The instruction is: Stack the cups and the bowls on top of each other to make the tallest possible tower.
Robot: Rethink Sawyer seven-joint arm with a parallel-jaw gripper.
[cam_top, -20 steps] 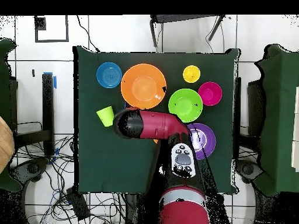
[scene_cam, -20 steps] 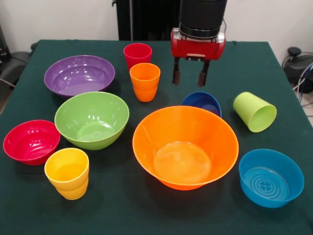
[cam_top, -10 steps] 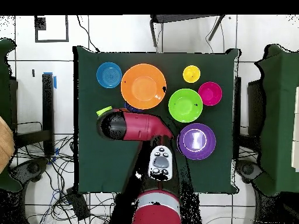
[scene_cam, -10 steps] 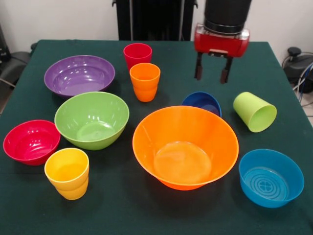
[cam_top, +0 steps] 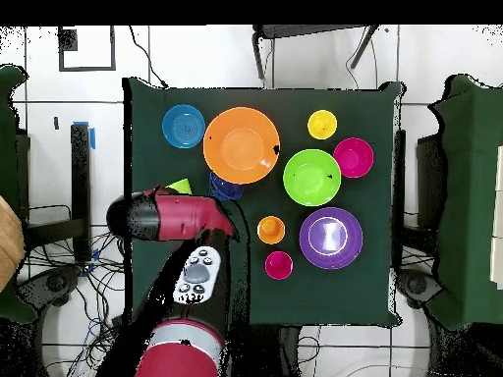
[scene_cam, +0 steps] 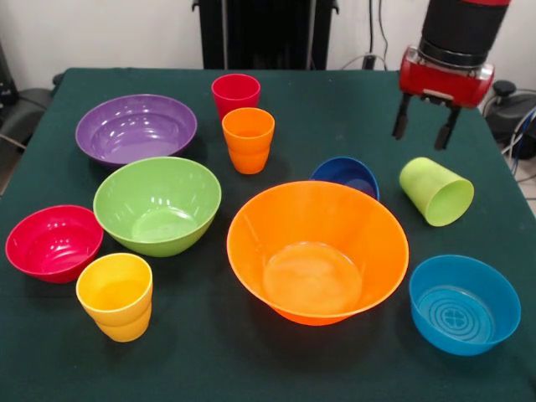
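Nothing is stacked yet: nearest you sit the yellow cup point(scene_cam: 115, 296) and light blue bowl point(scene_cam: 464, 303), then the large orange bowl point(scene_cam: 317, 251), your tower base. Farther back, the light green cup point(scene_cam: 435, 191) lies tipped on its side. Above and behind it, the gripper point(scene_cam: 425, 131) hangs empty, fingers apart. Next, you need to descend onto that cup.

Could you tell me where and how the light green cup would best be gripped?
The light green cup lies on its side, mouth toward the camera. Probably best: the gripper descends from above, its open fingers straddling the cup's round wall mid-length.
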